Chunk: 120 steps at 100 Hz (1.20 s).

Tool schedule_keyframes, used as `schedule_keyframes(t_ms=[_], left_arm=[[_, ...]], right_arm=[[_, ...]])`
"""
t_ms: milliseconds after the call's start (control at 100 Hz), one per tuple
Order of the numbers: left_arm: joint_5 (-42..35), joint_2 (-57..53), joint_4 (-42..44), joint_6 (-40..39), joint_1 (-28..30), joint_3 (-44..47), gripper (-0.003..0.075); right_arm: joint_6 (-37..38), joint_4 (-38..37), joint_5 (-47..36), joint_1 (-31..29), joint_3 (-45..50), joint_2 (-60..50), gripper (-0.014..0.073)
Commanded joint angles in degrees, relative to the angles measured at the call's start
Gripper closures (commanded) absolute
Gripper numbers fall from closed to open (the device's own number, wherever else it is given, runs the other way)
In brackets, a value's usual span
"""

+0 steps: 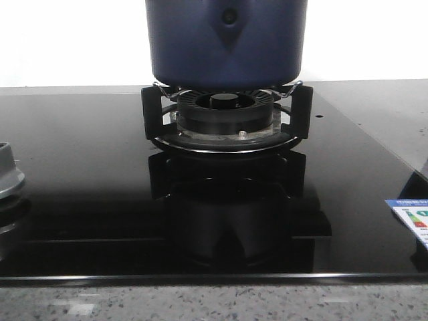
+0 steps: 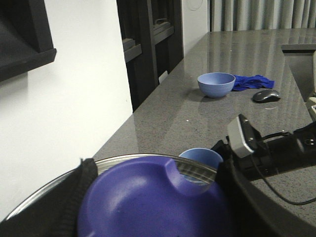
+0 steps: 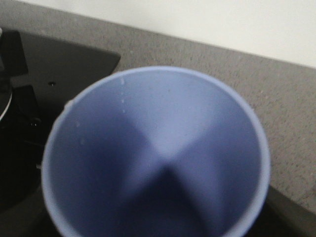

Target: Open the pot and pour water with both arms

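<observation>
The dark navy pot (image 1: 226,41) stands on the black pan support over the burner; its top is cut off in the front view. In the left wrist view my left gripper (image 2: 154,200) has a black finger (image 2: 74,197) on each side of the purple knob (image 2: 148,197) of the glass lid (image 2: 128,160) and is shut on it. A light blue cup (image 2: 200,157) sits just behind the lid, with my right gripper (image 2: 224,157) beside it. The cup (image 3: 157,158) fills the right wrist view, seen from above and looking empty; it hides the fingers.
The black ribbed burner ring (image 1: 226,110) sits under the pot on the glossy black hob (image 1: 80,167). A grey knob (image 1: 8,175) is at the left and a label (image 1: 413,221) at the right. On the stone counter lie a blue bowl (image 2: 216,84), a blue cloth (image 2: 252,81) and a mouse (image 2: 266,95).
</observation>
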Motion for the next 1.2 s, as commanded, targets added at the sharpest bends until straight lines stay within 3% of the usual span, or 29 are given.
schedule_keyframes(t_ms=[0,70,290,410,730,960,1190], left_arm=[[0.1,-1.6,-6.6,-0.5,0.0,-1.8,0.0531],[0.1,-1.6,-6.6,-0.5,0.0,-1.8,0.0531],[0.1,-1.6,-6.6,-0.5,0.0,-1.8,0.0531],[0.1,-1.6,-6.6,-0.5,0.0,-1.8,0.0531],[0.4,-0.2,-6.6,-0.5,-0.2,-1.8,0.0531],[-2.9,4.2,-6.7,-0.1,-4.5,-1.8,0.0531],[-4.0,8.1,-7.3,1.4,-7.1,-1.8,0.0531]], right_arm=[[-0.1,0.8,-4.6,-0.4,-1.3,0.7,0.0301],[-0.1,1.3,-4.6,-0.4,-1.3,0.9,0.0282],[-0.1,3.2,-7.6,-0.4,-1.3,0.8,0.0069],[-0.1,3.3,-8.1,-0.4,-1.3,0.7,0.0006],[-0.1,3.4,-7.8,-0.4,-1.3,-6.9,0.0004],[-0.1,3.4,-7.7,-0.4,-1.3,-15.0,0.0004],[-0.2,3.4,-1.0,-0.4,-1.3,-12.5,0.0008]])
